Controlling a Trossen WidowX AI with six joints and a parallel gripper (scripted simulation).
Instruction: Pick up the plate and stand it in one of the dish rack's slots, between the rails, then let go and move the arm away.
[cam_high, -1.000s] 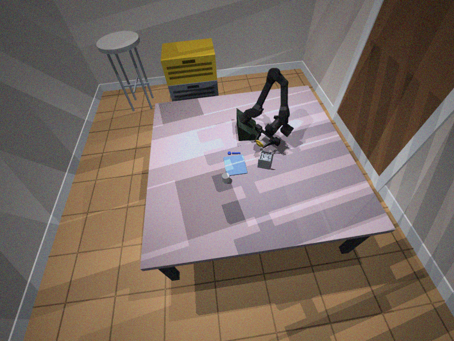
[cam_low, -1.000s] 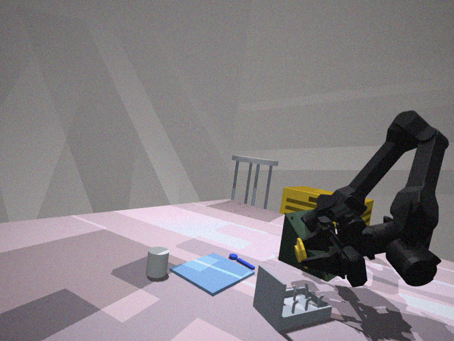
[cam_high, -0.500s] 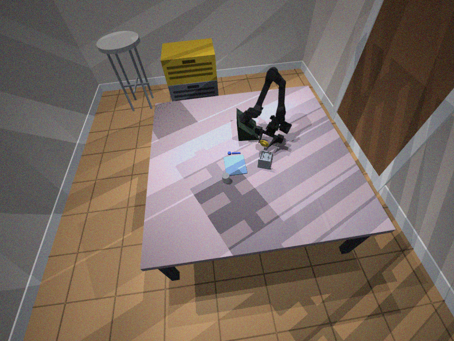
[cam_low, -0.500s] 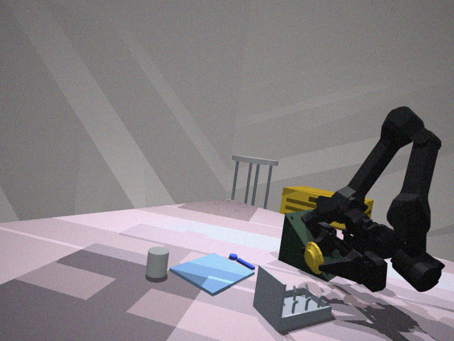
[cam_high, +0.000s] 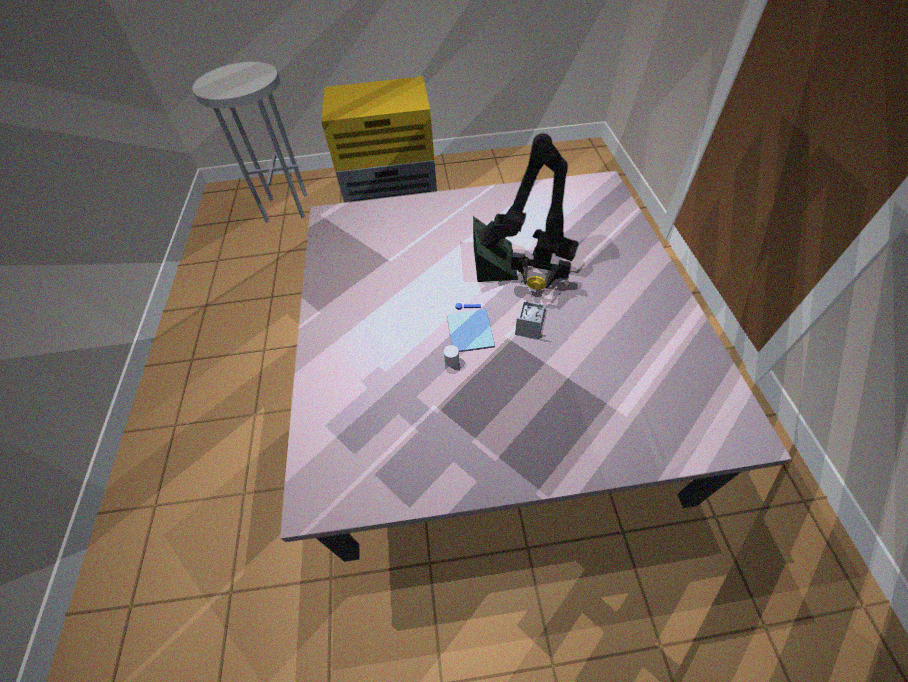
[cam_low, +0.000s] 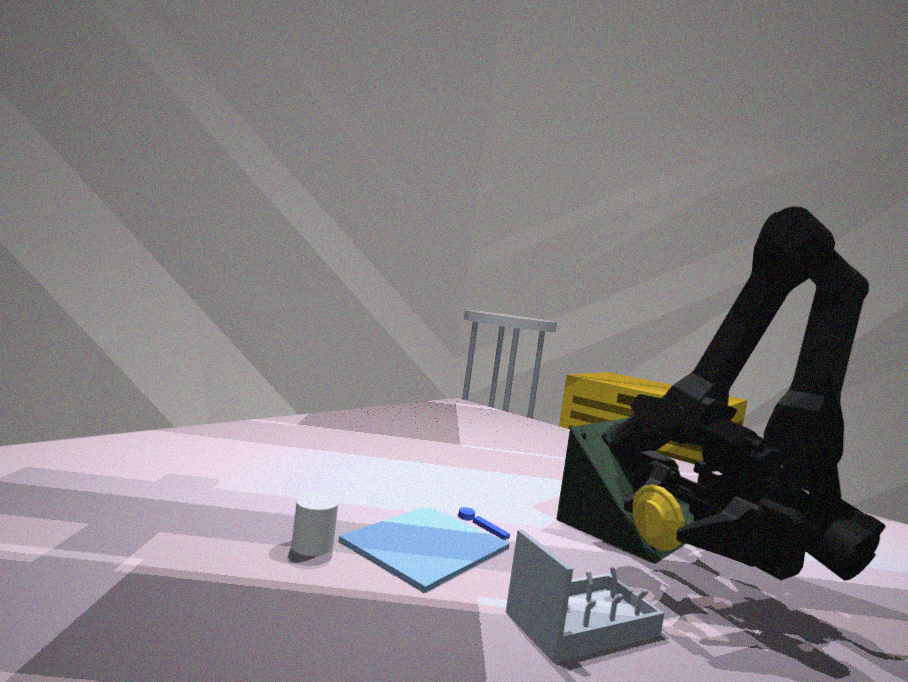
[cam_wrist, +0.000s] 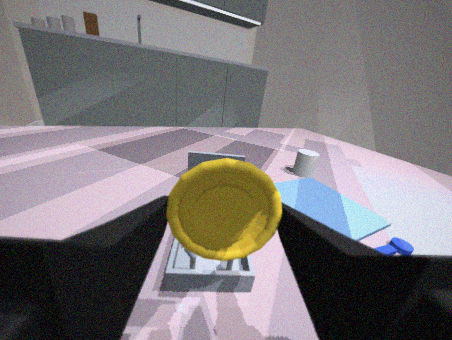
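The yellow plate (cam_high: 535, 282) (cam_low: 657, 518) (cam_wrist: 224, 208) is held between the fingertips of my gripper (cam_wrist: 224, 206), which is shut on its two opposite edges. In the exterior view the plate stands nearly upright, above the table. The grey dish rack (cam_high: 530, 320) (cam_low: 539, 596) (cam_wrist: 210, 282) stands on the table, with one tall wall and low rails rising from its floor. In the wrist view the rack lies beyond and below the plate, which hides its middle and part of the rails. The plate is off the rack, on the arm's side of it.
A blue square board (cam_high: 470, 328) (cam_low: 424, 546) (cam_wrist: 325, 205) lies beside the rack. A grey cylinder (cam_high: 451, 357) (cam_low: 314, 528) (cam_wrist: 305, 163) and a blue spoon-like piece (cam_high: 471, 306) (cam_low: 490, 527) (cam_wrist: 401, 246) are near the board. A dark green wedge block (cam_high: 490, 256) (cam_low: 598, 488) stands close to the arm.
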